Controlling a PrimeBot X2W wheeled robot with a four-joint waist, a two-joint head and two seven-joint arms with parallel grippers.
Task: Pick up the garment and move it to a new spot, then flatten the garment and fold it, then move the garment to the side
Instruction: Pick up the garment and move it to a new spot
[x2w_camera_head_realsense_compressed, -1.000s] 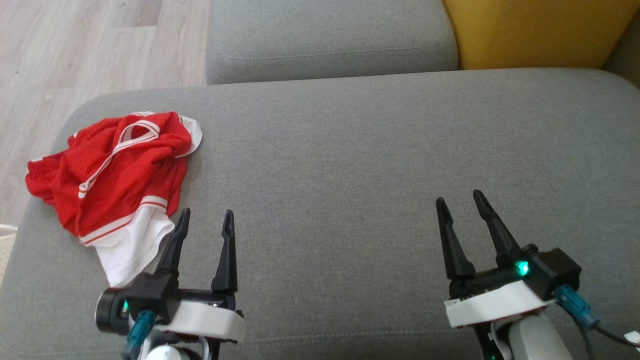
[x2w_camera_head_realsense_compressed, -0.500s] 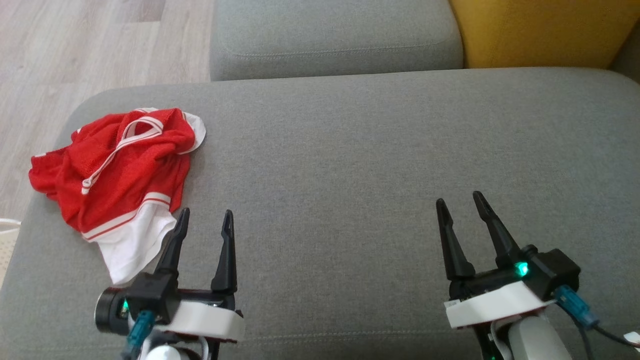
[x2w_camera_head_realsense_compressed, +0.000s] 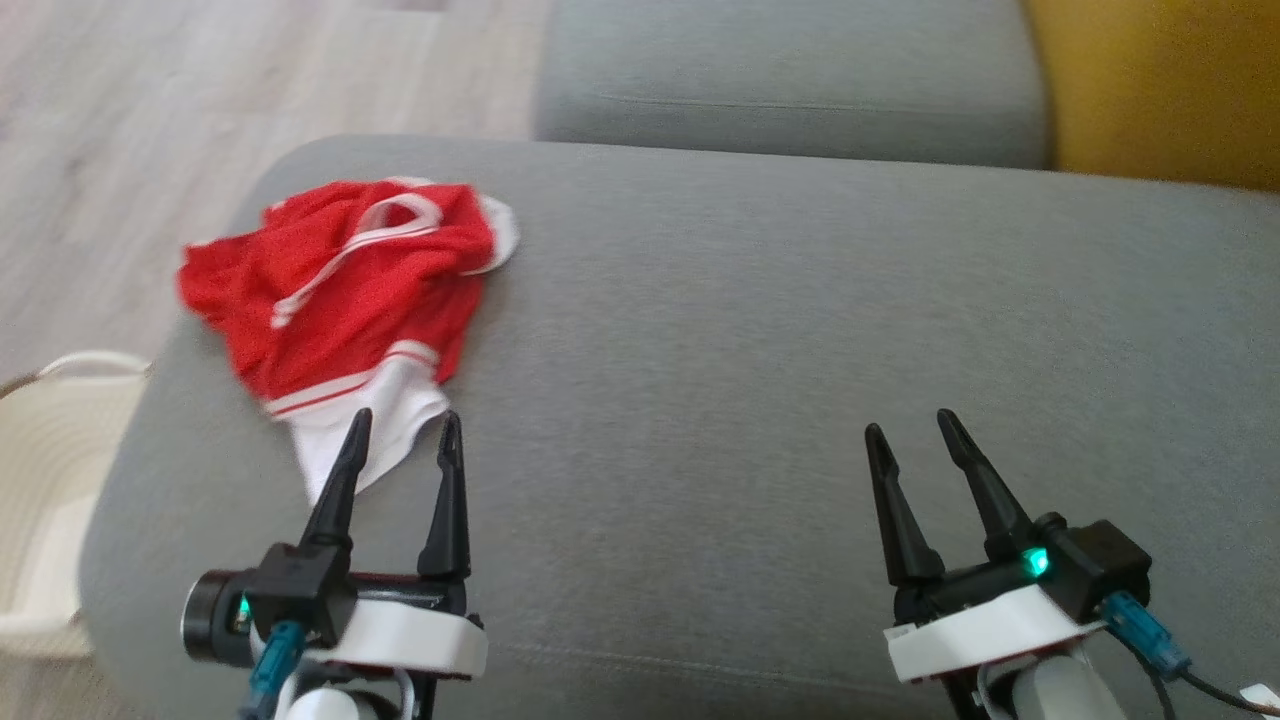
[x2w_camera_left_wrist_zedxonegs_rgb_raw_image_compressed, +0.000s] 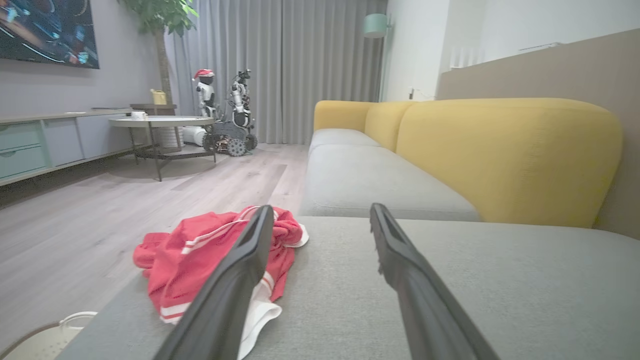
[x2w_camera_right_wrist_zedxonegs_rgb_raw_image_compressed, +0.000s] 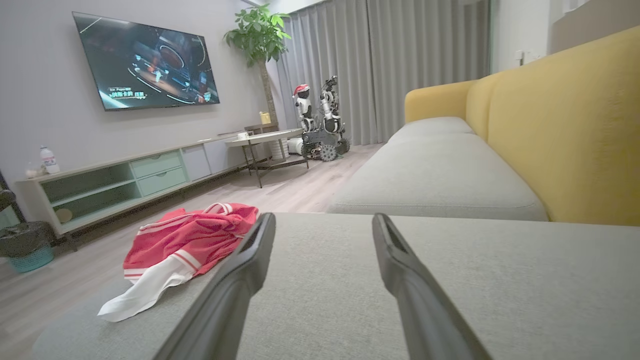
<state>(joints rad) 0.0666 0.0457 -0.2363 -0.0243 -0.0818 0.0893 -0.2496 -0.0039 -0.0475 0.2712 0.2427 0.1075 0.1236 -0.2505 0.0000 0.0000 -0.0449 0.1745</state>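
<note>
Grey cushion (x2w_camera_head_realsense_compressed: 750, 330) holds the crumpled garment (x2w_camera_head_realsense_compressed: 350, 270) at its edge, where the empty, wide-open left gripper (x2w_camera_head_realsense_compressed: 406, 414) or right gripper (x2w_camera_head_realsense_compressed: 910, 421) could nudge it off.

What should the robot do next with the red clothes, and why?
Probably reach the left end effector forward and down onto the red-and-white garment. It lies crumpled at the left end of the grey cushion, just ahead of that open, empty end effector, and nothing holds it yet.
</note>
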